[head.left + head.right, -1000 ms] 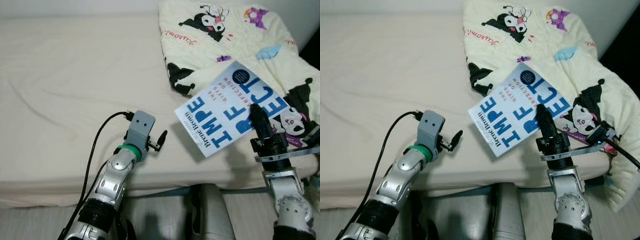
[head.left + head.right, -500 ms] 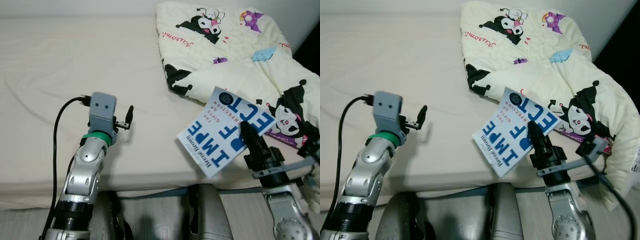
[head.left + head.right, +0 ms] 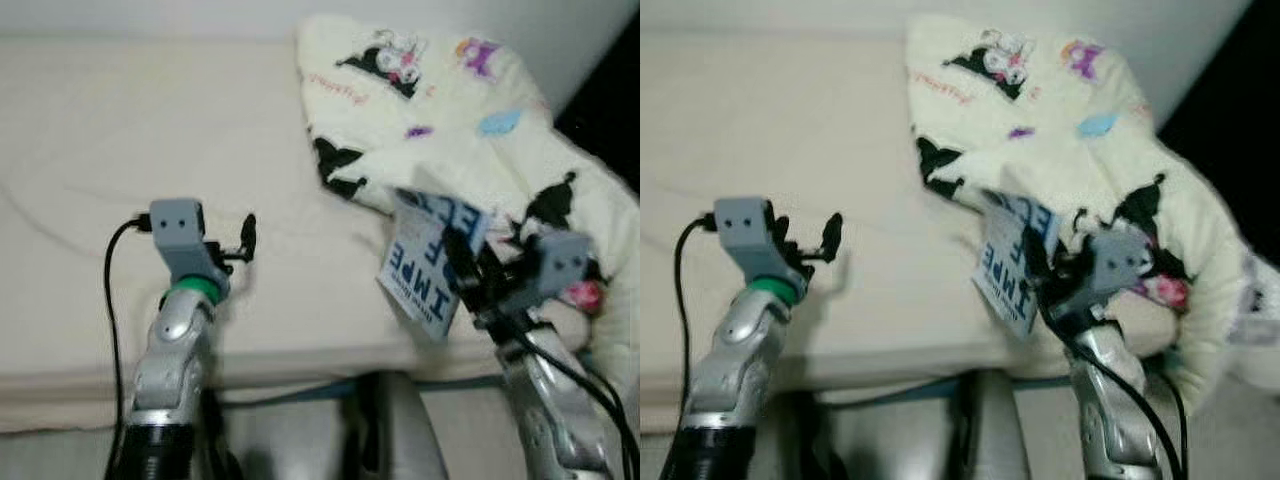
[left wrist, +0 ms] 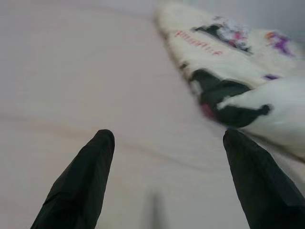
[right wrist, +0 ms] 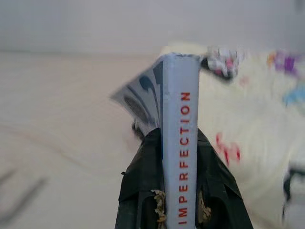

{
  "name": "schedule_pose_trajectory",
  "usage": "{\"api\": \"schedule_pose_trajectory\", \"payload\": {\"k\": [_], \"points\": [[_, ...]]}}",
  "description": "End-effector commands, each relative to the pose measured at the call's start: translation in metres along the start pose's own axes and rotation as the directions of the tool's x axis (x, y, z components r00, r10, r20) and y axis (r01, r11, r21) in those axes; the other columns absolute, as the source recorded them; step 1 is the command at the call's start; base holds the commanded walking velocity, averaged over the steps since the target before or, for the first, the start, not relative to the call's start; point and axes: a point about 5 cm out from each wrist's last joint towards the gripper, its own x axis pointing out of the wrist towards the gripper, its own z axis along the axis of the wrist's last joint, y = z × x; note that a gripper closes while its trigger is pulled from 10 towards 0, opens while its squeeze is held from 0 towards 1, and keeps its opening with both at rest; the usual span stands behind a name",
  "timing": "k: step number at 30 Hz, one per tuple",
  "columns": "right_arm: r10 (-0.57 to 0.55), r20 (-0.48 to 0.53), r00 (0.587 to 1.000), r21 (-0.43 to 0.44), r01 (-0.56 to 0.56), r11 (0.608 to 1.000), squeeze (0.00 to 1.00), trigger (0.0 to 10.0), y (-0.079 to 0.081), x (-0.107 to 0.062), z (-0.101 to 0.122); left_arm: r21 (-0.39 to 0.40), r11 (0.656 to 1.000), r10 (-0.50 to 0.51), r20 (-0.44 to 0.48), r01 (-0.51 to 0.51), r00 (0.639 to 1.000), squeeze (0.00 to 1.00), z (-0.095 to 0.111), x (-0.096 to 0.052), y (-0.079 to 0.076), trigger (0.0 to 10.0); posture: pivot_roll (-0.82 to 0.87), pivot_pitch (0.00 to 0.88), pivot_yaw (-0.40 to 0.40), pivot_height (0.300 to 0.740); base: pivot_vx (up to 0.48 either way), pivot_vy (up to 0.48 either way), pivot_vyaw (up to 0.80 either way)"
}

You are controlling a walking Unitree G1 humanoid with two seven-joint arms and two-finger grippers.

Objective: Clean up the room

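Cream sheeting covers the bed [image 3: 150,140], which spans the frame from the left edge to past the middle in the head views. Over its upper right lies a pale quilt [image 3: 450,110] printed with black cartoon figures, bunched and spilling off toward the right edge.

Lower right of centre, the right claw [image 3: 462,262] is clamped on a blue-and-white book [image 3: 425,262], lifted off the bed and tilted, just in front of the quilt's near fold. In the right wrist view the spine [image 5: 180,138] stands pinched between both fingers, the cover pages [image 5: 138,98] fanning loose to one side.

At lower left, the left claw [image 3: 246,236] hovers over bare sheet with its fingers [image 4: 81,186] spread wide, holding nothing.

The risk, as I judge it, lies in the grip: the book is held by a narrow strip at the spine, so a quick swing could let it pivot or slide out. The loose pages could also snag the quilt's fold and drag it along.
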Motion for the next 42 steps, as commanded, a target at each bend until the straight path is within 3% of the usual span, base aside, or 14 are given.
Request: {"api": "schedule_pose_trajectory", "payload": {"k": [1, 7, 15, 42], "points": [[-0.034, 0.007, 0.999, -0.010, 0.035, 0.999, 0.00, 10.0, -0.005, -0.001, -0.001, 0.032, 0.999, -0.014, 0.021, 0.013, 1.000, 0.00, 0.002, 0.002, -0.003, 10.0, -0.09, 0.098, -0.053, 0.565, 0.000, 0.000, 0.00], [-0.086, 0.029, 0.996, -0.034, 0.087, 0.996, 0.00, 10.0, -0.004, 0.002, -0.005, 0.041, 0.997, -0.060, 0.040, 0.059, 0.997, 0.00, 0.014, 0.011, -0.013, 10.0, -0.10, 0.098, -0.038, 0.580, 0.000, 0.000, 0.00], [-0.105, 0.028, 0.994, -0.058, 0.107, 0.993, 0.00, 10.0, -0.008, -0.003, -0.008, 0.038, 0.996, -0.085, 0.036, 0.083, 0.996, 0.00, 0.010, 0.012, -0.020, 10.0, -0.10, 0.098, -0.038, 0.614, 0.000, 0.000, 0.00], [-0.121, 0.027, 0.992, -0.069, 0.123, 0.990, 0.00, 10.0, -0.011, -0.005, -0.014, 0.062, 0.991, -0.120, 0.026, 0.118, 0.992, 0.00, 0.008, 0.013, -0.025, 10.0, -0.11, 0.107, -0.031, 0.688, 0.000, 0.000, 0.00]]}}
